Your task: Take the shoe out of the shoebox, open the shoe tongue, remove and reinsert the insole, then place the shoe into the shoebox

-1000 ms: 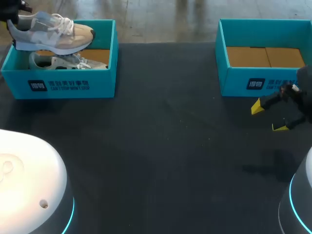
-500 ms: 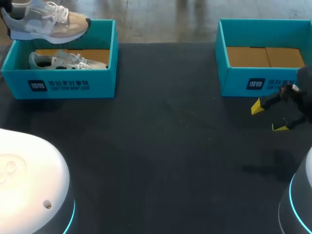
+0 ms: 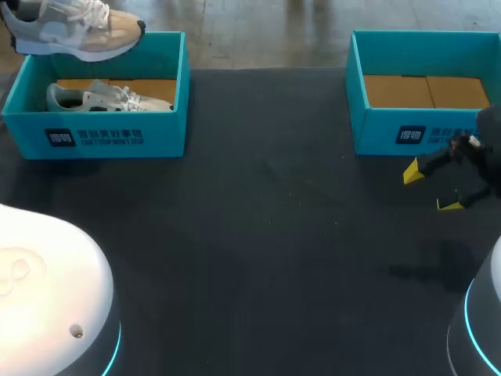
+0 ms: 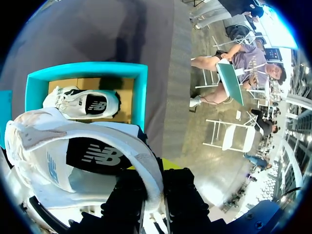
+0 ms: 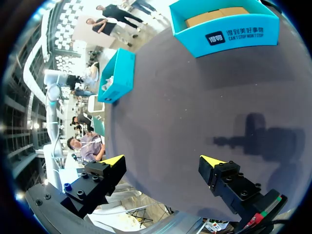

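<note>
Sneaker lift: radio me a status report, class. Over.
Left gripper shut on sneaker heel, held above left shoebox. Right gripper open, beside right shoebox. Second sneaker lies in left shoebox, below.

A: Where's your shoe [image 3: 74,31]?
B: Up in the air over the far-left corner of the left shoebox [image 3: 117,141], sole down, toe to the right. Grey/beige, white laces.
A: Box?
B: Teal, open-topped, on your surface; 2nd shoe [image 3: 106,98] upright inside.
</note>
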Controlling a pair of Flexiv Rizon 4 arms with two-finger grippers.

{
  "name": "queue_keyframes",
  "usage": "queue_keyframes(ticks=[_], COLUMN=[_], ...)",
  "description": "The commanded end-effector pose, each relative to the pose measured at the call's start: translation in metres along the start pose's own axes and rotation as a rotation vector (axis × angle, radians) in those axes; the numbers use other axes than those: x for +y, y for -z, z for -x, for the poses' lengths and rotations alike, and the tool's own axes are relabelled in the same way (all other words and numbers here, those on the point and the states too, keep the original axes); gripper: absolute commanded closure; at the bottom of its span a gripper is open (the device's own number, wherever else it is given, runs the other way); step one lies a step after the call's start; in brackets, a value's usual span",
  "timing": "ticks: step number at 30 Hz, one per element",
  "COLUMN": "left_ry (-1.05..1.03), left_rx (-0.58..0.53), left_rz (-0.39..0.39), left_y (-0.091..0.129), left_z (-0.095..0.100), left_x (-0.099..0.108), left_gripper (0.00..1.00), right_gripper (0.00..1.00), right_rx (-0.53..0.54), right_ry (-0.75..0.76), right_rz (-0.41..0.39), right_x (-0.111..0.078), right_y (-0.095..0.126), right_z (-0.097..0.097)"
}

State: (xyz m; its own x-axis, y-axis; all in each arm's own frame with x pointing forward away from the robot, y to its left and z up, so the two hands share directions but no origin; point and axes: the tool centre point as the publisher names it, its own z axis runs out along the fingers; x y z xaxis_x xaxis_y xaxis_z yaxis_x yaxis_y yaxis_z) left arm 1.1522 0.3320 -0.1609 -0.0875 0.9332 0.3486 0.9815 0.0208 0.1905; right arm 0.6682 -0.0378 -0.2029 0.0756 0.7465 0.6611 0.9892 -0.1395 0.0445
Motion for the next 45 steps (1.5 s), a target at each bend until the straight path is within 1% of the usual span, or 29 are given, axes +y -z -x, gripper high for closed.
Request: queue_keyframes(ticks=[1,13,28,41,45], left_ry=[-0.002,-0.009,0.003,0.01,0.019], left_rx=[0.004,-0.002,0.008,0.018,0.003], left_rz=[-0.022,-0.032,-0.032,-0.012,-0.012], left_y=[-0.004,-0.016,-0.038,-0.053,-0.057], left_z=[0.001,0.012,0.03,0.05,0.053], left_x=[0.015,0.03,0.045,0.046,0.045], left_gripper=[1.0,1.0,1.0,1.0,1.0], right_gripper=[0.0,0.0,0.0,0.0,0.0], right_rx=[-0.003,-0.003,-0.003,-0.003,-0.003], right_ry=[-0.001,-0.001,-0.001,-0.001,-0.001], right_rz=[0.001,0.001,0.001,0.001,0.001], right_x=[-0.001,-0.001,-0.001,-0.001,-0.001], right_y=[-0.001,-0.001,-0.001,-0.001,-0.001], right_z=[0.0,0.0,0.0,0.0,0.0])
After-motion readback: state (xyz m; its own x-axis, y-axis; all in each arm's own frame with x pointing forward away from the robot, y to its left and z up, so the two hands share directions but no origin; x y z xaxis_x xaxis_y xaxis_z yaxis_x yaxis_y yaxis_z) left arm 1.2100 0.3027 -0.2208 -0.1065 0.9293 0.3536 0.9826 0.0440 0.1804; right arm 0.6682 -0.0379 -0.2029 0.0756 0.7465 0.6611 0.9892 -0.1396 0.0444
